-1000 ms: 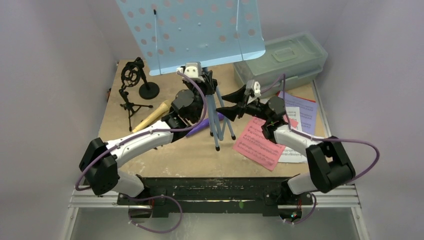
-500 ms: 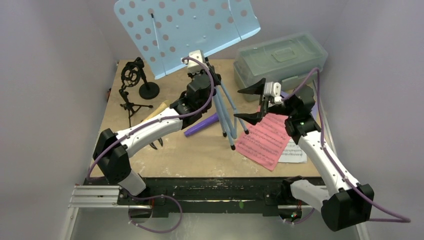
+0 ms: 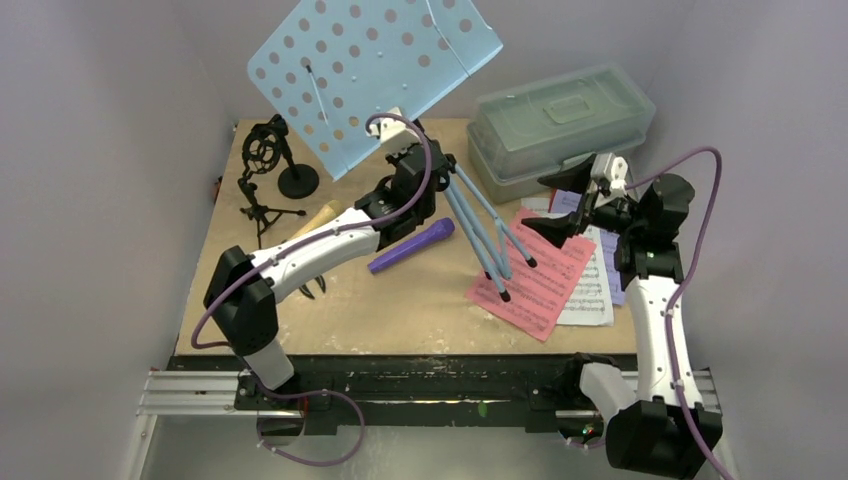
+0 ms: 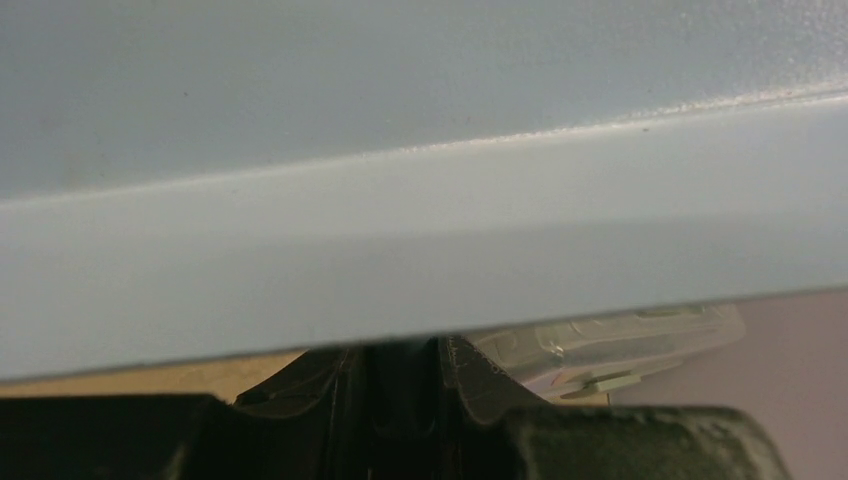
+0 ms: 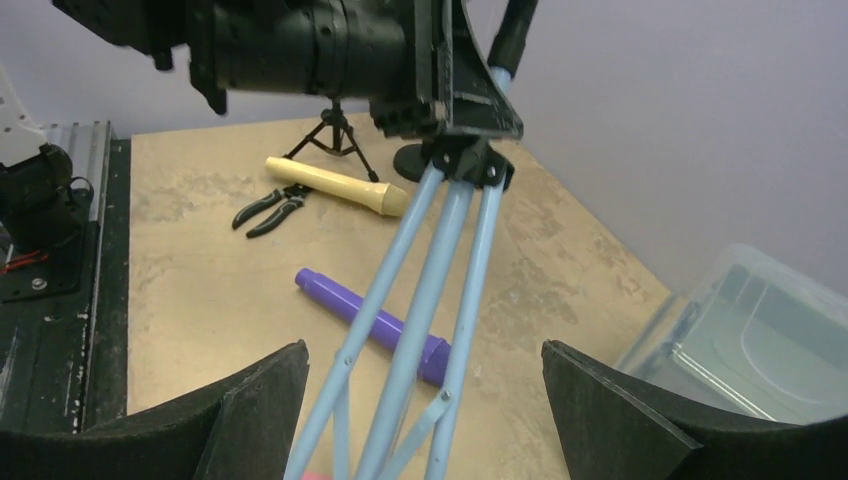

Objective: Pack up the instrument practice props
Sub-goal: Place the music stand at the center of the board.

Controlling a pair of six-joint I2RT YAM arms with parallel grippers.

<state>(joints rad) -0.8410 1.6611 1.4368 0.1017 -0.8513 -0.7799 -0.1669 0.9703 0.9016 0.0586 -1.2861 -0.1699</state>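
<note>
The left gripper [image 3: 420, 165] clamped the tilted pale-blue music rack [image 3: 370, 70], a perforated plate on slim tubular legs; the right gripper [image 3: 553, 205] stood with jaws apart.

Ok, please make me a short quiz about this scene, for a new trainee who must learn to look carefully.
1. True or false: the left gripper holds the pale-blue perforated tripod music rack tilted, not upright.
2. Fill in: the right gripper is ___, apart from the rack.
3. In the top view, which object lies just left of the rack's legs?
Key: 1 true; 2 open; 3 the purple plastic toy microphone.
</note>
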